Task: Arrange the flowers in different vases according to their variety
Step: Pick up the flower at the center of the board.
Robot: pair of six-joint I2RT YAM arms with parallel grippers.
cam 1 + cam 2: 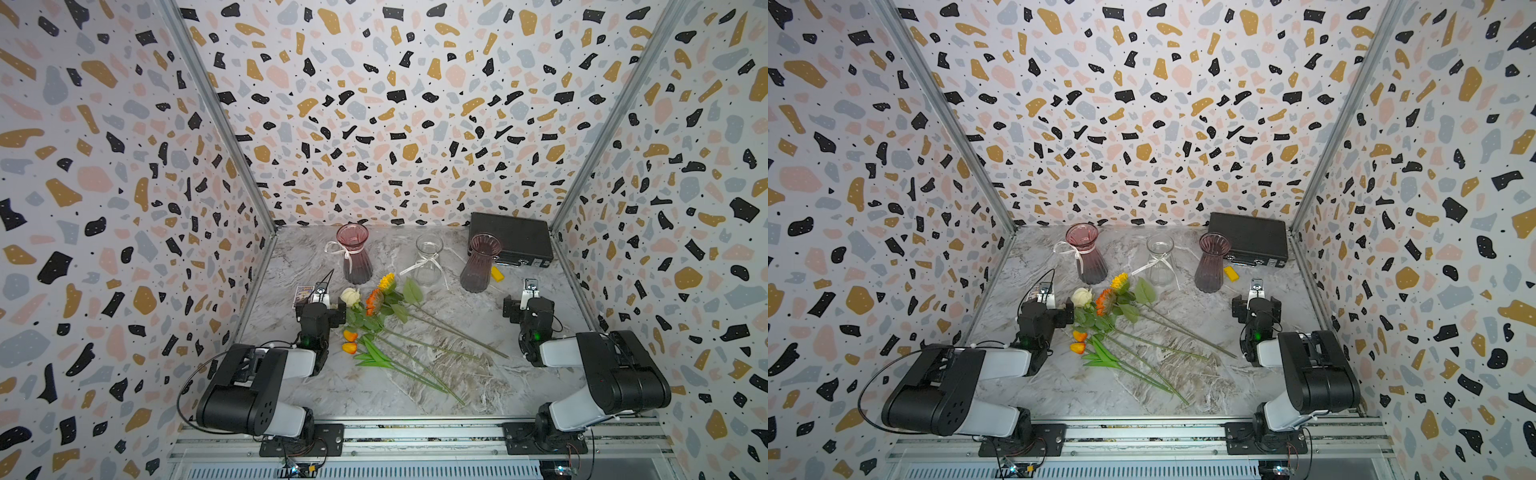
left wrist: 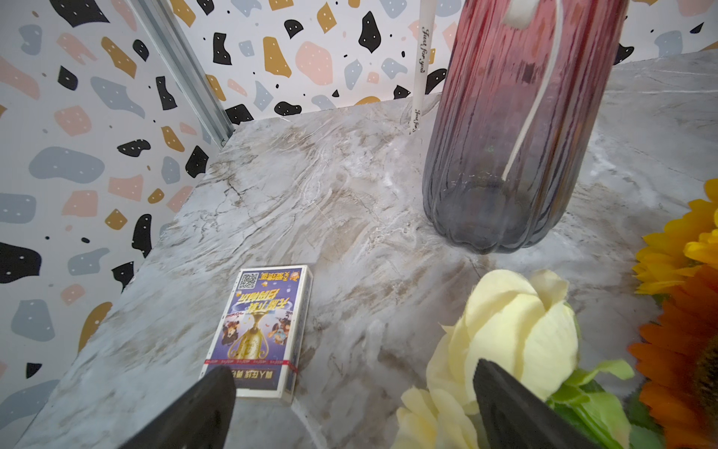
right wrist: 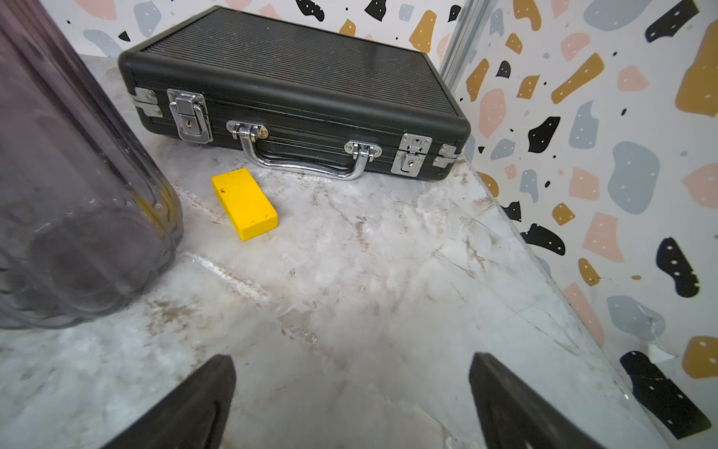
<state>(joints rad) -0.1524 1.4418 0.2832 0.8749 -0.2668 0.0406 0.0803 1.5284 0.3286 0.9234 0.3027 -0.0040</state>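
The flowers lie in a loose heap on the marble table: a cream rose (image 1: pixel 350 296) (image 2: pixel 516 330), an orange daisy (image 1: pixel 373 301), a yellow daisy (image 1: pixel 387 282) and two orange tulips (image 1: pixel 350 341), stems pointing to the front right. A second cream rose (image 2: pixel 431 420) shows in the left wrist view. Behind them stand three empty vases: pink-red (image 1: pixel 353 253) (image 2: pixel 516 128), clear (image 1: pixel 429 259), purple-brown (image 1: pixel 480 262) (image 3: pixel 66 186). My left gripper (image 2: pixel 353 383) is open just left of the roses, holding nothing. Open over bare marble, my right gripper (image 3: pixel 351 373) sits right of the purple-brown vase.
A black case (image 1: pixel 513 237) (image 3: pixel 295 89) lies at the back right corner with a yellow block (image 1: pixel 497 274) (image 3: pixel 244 204) in front of it. A card box (image 2: pixel 260 330) lies by the left wall near my left gripper. Patterned walls close three sides.
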